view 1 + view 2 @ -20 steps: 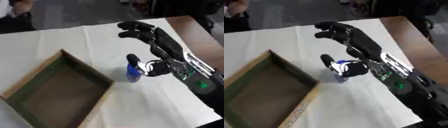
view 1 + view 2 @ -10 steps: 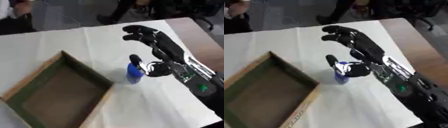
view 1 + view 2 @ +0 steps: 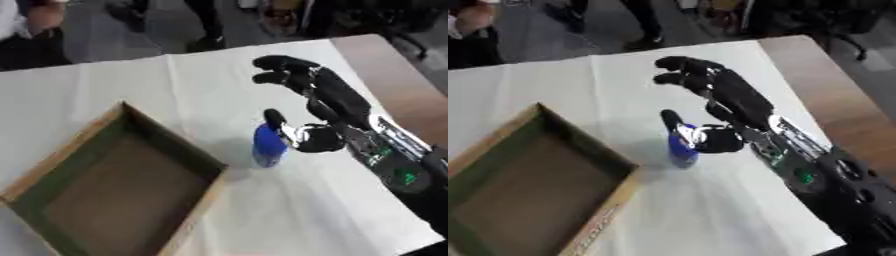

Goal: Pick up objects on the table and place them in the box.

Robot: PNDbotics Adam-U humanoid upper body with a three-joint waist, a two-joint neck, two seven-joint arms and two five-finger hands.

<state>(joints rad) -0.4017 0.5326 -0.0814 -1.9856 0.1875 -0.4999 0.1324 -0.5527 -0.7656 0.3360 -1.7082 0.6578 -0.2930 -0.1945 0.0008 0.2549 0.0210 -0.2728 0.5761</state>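
A small blue cylinder (image 3: 269, 145) stands upright on the white cloth, just right of the box. My right hand (image 3: 337, 97) reaches in from the lower right and is open, its fingers stretched out beyond the cylinder toward the far side. Its thumb (image 3: 278, 121) is in the air above the cylinder, and the fingers do not wrap round it. The wooden box (image 3: 66, 152), with green inner walls and a brown floor, sits at the left and nothing shows inside it. My left hand is in neither view.
A white cloth (image 3: 131, 80) covers most of the table. Bare brown tabletop (image 3: 824, 75) runs along the right side. People's legs and chairs stand past the far edge.
My right hand has come down slightly, with the thumb still above the cylinder, clear of it. The cylinder and the box stand where they were.
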